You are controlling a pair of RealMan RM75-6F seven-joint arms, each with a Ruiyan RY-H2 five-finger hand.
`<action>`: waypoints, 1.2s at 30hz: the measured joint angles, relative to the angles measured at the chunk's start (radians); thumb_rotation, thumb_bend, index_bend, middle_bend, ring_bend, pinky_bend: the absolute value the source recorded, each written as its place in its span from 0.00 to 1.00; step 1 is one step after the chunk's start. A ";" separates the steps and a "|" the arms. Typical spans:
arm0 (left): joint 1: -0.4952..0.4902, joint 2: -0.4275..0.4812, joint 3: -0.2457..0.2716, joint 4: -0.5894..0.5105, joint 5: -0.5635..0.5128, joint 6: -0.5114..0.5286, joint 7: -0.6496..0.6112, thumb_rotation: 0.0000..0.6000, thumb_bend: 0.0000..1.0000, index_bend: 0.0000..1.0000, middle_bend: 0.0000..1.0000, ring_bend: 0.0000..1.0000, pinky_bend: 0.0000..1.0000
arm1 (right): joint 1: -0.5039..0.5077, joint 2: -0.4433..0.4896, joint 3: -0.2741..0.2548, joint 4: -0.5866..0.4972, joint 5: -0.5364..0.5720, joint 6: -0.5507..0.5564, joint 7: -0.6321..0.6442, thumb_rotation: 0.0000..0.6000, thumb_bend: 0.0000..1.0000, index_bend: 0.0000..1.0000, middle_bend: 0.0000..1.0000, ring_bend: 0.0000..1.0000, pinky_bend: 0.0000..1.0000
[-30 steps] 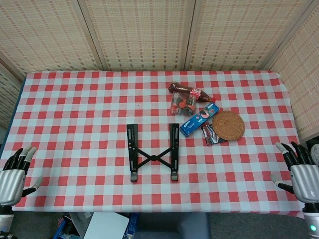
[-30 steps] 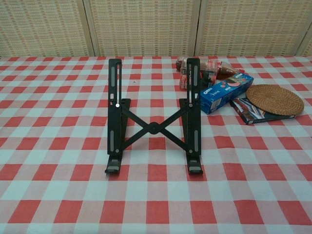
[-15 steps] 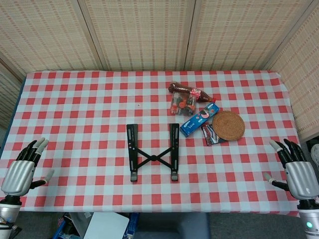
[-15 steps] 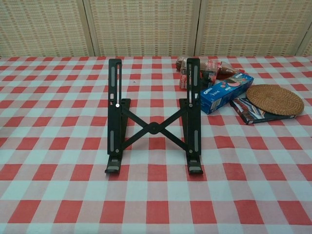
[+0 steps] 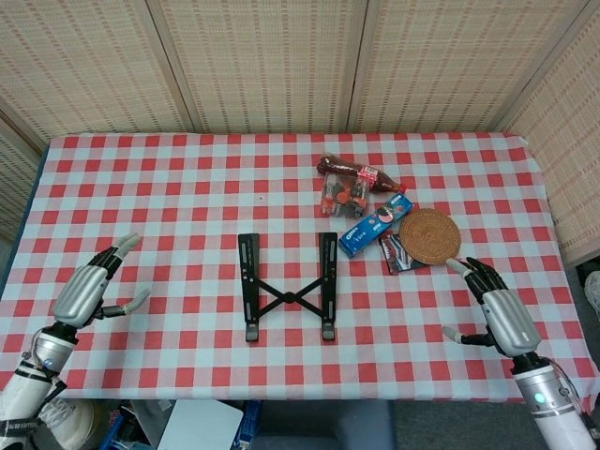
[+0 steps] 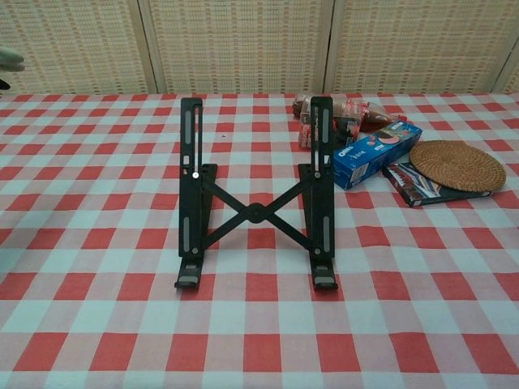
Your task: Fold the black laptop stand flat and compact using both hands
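Observation:
The black laptop stand (image 5: 288,285) (image 6: 255,195) stands unfolded in the middle of the checked table, two long rails joined by a crossed brace. My left hand (image 5: 91,290) hovers over the table's left side, fingers spread and empty, well left of the stand. A fingertip of the left hand (image 6: 6,60) shows at the chest view's left edge. My right hand (image 5: 498,311) is over the table's right side, fingers apart and empty, far right of the stand.
Behind and right of the stand lie a blue cookie box (image 5: 375,225) (image 6: 375,153), a round woven coaster (image 5: 429,234) (image 6: 456,164) on a dark packet (image 6: 418,187), a brown bottle (image 5: 360,173) and a clear snack pack (image 5: 343,196). Woven screens wall the back.
Both hands have come inward from the table's front corners toward the stand. The stand has not moved.

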 measured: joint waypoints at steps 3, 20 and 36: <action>-0.041 -0.001 -0.010 0.009 -0.005 -0.049 -0.091 0.11 0.24 0.05 0.05 0.15 0.18 | 0.029 -0.013 0.007 -0.017 0.019 -0.044 0.081 1.00 0.04 0.05 0.10 0.03 0.07; -0.275 -0.097 -0.053 0.133 -0.053 -0.299 -0.460 0.02 0.23 0.08 0.08 0.17 0.24 | 0.214 -0.145 0.112 -0.047 0.247 -0.303 0.311 1.00 0.03 0.03 0.10 0.03 0.07; -0.385 -0.203 -0.088 0.211 -0.136 -0.431 -0.609 0.09 0.23 0.13 0.14 0.22 0.29 | 0.323 -0.308 0.188 0.071 0.399 -0.411 0.315 1.00 0.03 0.03 0.10 0.03 0.07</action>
